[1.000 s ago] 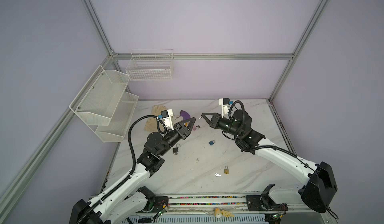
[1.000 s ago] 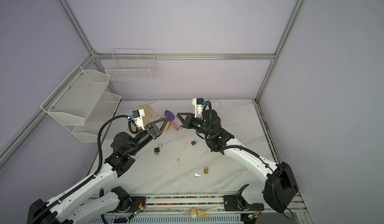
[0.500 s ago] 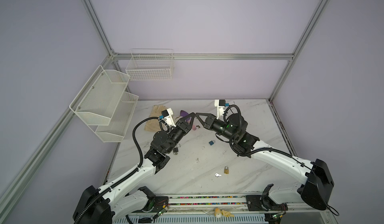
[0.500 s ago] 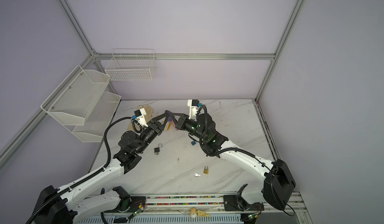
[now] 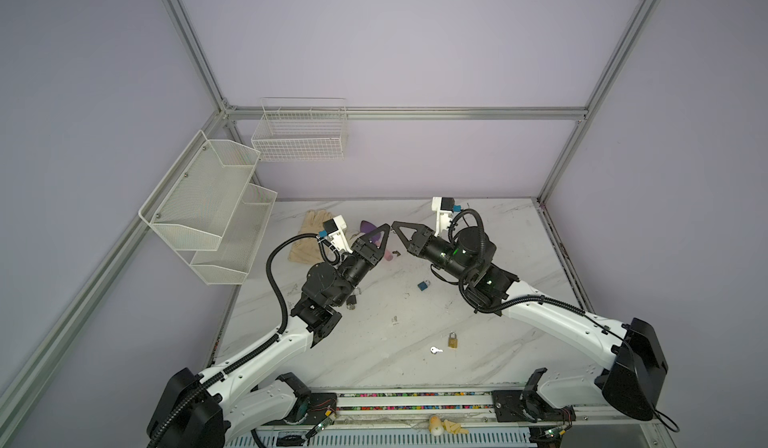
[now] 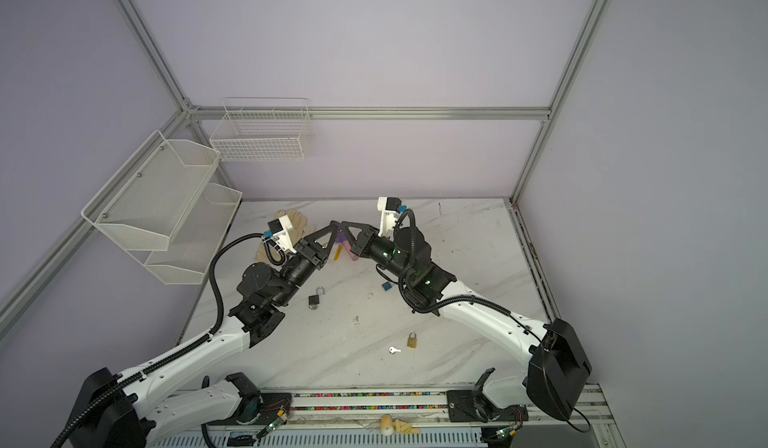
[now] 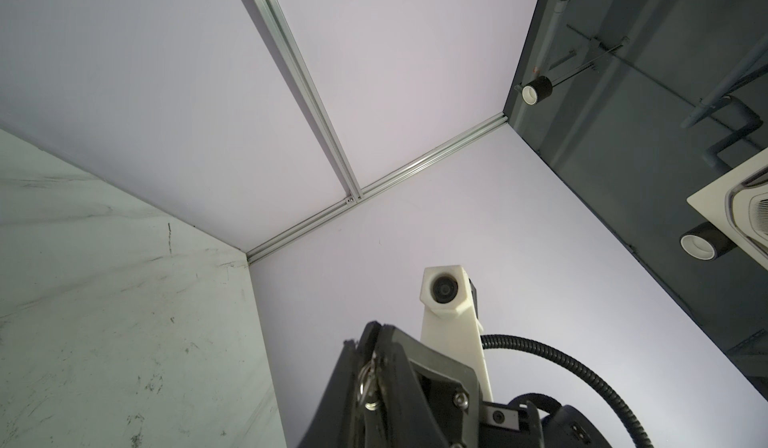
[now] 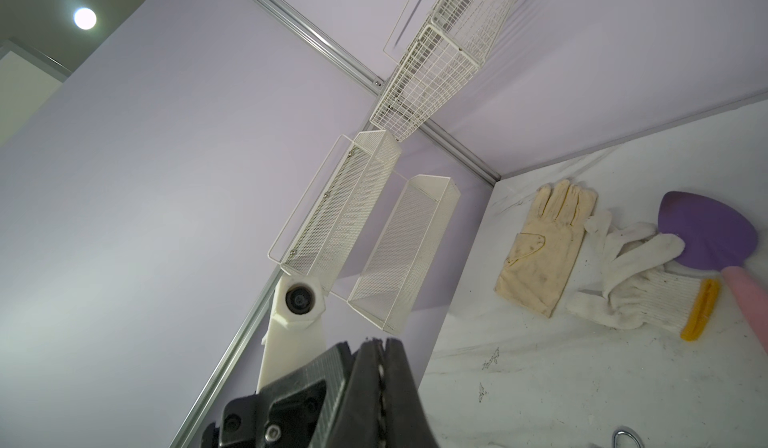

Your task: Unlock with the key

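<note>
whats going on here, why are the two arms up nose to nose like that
It looks like a key handover in mid-air. The left gripper and right gripper meet tip to tip above the table. The left pinches a key ring; the right is shut on a thin metal strip, probably the key. A brass padlock lies on the table, untouched.

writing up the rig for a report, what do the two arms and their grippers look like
Both the left arm and right arm have white link shells with black joints and bases. A black ribbed cable loops along each. The left gripper and right gripper are black, with triangular open-frame fingers. Each wrist carries a white camera mount with a blue plug.
</note>
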You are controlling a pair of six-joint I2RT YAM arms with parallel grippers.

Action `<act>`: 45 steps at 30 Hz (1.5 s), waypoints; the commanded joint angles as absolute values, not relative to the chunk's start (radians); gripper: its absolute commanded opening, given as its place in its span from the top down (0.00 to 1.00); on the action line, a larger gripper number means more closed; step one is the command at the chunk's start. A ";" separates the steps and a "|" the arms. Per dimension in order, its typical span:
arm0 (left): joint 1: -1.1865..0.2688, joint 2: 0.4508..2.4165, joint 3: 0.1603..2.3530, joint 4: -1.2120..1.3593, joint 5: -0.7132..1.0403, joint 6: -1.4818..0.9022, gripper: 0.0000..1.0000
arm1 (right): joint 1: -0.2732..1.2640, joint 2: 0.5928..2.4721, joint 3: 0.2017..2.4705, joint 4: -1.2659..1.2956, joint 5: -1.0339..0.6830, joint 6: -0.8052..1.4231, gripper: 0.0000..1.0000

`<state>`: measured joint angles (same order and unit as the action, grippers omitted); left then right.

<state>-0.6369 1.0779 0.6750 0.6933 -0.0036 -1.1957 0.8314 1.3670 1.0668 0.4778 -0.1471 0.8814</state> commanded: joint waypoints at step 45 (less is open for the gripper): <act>-0.627 1.068 0.735 0.632 0.048 -1.040 1.00 | 0.834 1.329 1.072 0.419 -0.115 0.839 0.76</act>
